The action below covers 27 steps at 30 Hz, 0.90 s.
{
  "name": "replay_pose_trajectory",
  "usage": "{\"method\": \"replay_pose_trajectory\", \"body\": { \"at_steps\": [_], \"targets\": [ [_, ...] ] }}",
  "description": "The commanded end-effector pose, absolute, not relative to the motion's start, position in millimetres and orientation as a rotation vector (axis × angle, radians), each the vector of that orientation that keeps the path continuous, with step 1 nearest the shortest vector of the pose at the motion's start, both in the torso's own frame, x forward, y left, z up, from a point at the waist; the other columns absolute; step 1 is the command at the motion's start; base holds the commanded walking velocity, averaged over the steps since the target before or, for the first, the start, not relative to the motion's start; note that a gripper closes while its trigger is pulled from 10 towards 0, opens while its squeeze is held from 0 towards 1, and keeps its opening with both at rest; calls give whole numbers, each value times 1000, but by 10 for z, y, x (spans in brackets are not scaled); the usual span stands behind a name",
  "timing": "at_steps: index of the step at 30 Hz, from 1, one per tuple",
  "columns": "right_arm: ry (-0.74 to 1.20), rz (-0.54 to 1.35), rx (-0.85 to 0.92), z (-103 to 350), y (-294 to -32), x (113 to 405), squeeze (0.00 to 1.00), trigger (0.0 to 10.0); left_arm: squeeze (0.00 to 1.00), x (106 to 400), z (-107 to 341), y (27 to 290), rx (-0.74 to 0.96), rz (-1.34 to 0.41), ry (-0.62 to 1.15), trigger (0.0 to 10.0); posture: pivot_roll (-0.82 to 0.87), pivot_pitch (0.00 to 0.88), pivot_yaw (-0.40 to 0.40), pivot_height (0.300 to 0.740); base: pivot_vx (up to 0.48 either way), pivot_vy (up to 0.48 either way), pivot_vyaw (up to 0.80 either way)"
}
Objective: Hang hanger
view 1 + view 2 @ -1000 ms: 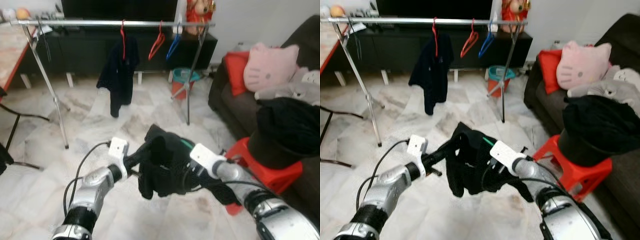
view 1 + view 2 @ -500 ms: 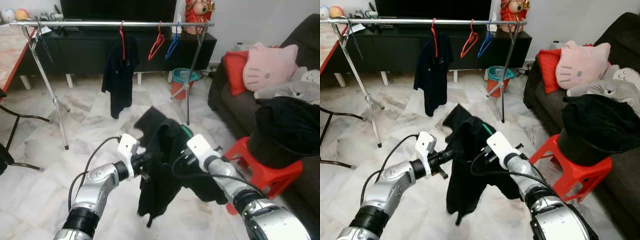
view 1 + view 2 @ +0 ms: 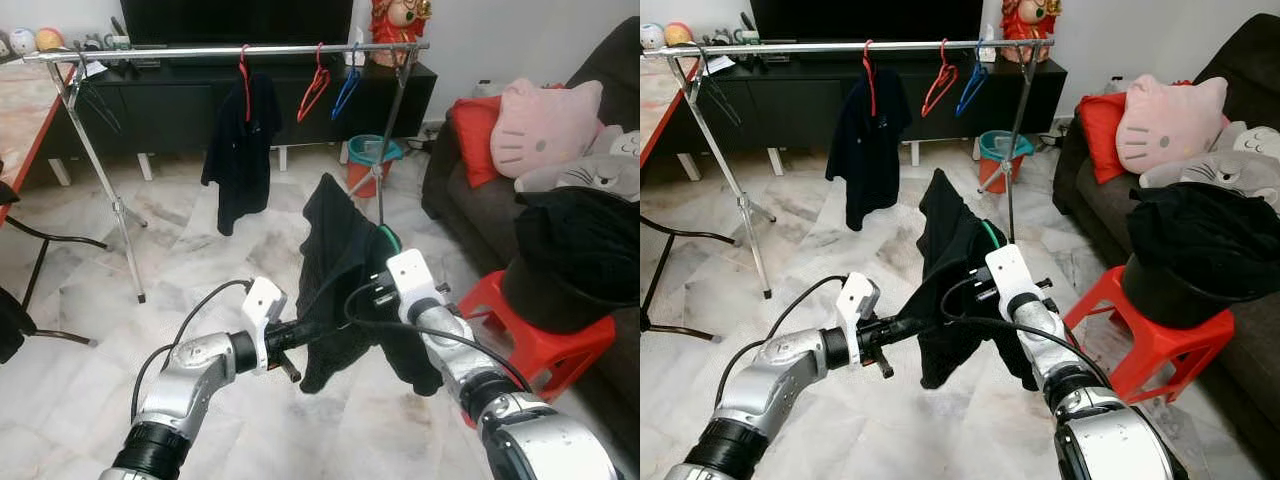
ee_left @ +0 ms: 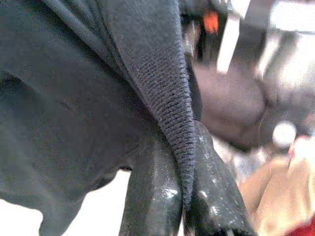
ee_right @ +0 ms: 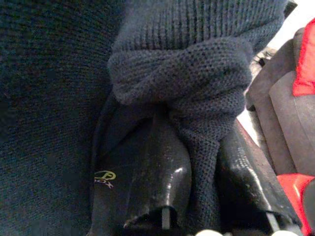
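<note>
A dark knitted garment (image 3: 338, 262) hangs between my two grippers over the marble floor, with a green hanger (image 3: 388, 240) peeking from its right edge. My left gripper (image 3: 303, 330) is shut on the garment's lower edge; the left wrist view has both fingers (image 4: 153, 192) pinching a ribbed hem. My right gripper (image 3: 372, 293) is shut on the cloth higher up, its fingers (image 5: 147, 183) clamped around bunched knit. Beyond stands the metal clothes rack (image 3: 200, 50), carrying a red hanger with a dark shirt (image 3: 240, 150), an empty red hanger (image 3: 313, 90) and a blue hanger (image 3: 347, 88).
To the right are a dark sofa (image 3: 470, 205) with a pink cushion (image 3: 545, 125) and a red stool (image 3: 545, 335) under a black clothes pile. A teal bin (image 3: 372, 152) and a black TV cabinet (image 3: 180, 105) sit behind the rack. A table edge (image 3: 22, 120) is at left.
Both arms have lifted the garment from a low bundle to a taller hanging shape. The right gripper rose more, and the cloth's top now stands well above the grippers.
</note>
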State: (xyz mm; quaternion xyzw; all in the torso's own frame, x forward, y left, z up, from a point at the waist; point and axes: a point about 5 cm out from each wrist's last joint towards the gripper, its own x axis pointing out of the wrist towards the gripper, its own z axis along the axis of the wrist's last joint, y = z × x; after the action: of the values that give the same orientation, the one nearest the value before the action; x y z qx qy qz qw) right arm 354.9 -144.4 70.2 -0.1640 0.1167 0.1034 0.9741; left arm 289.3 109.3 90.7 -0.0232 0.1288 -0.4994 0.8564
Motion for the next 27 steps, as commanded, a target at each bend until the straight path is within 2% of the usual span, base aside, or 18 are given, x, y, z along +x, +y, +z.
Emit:
{"method": "replay_pose_trajectory", "body": {
  "at_steps": [1, 3, 4, 15, 17, 21, 22, 27],
  "targets": [
    [169, 159, -285, 902, -1475, 3663, 0, 0, 655, 2844, 858, 1044, -14, -1080, 300, 10000, 132, 0, -77, 740, 0, 0, 0],
    [168, 162, -284, 904, -1467, 3665, 0, 0, 655, 2849, 861, 1043, -18, -1075, 299, 10000, 132, 0, -77, 740, 0, 0, 0],
    [170, 175, -282, 901, -1448, 3663, 0, 0, 1000, 2850, 864, 1039, -15, -1073, 297, 10000, 131, 0, -77, 740, 0, 0, 0],
    [176, 231, -300, 881, -1427, 3648, 0, 0, 1000, 2866, 892, 1071, 3, -1051, 284, 10000, 133, 0, -80, 740, 0, 0, 0],
    [171, 327, -342, 871, -1401, 3626, 0, 0, 1000, 2967, 904, 1199, 29, -931, 264, 10000, 132, 0, -80, 740, 0, 0, 0],
    [176, 354, -398, 858, -1450, 3611, 0, 0, 1000, 3061, 948, 1336, 60, -821, 228, 10000, 128, 0, -79, 740, 0, 0, 0],
    [198, 403, -433, 825, -1522, 3580, 0, 0, 1000, 3109, 1064, 1454, 90, -764, 164, 10000, 122, 0, -78, 740, 0, 0, 0],
    [252, 579, -507, 751, -1672, 3475, 0, 0, 1000, 3076, 1360, 1541, 119, -815, 75, 10000, 122, 0, -76, 740, 0, 0, 0]
  ]
}}
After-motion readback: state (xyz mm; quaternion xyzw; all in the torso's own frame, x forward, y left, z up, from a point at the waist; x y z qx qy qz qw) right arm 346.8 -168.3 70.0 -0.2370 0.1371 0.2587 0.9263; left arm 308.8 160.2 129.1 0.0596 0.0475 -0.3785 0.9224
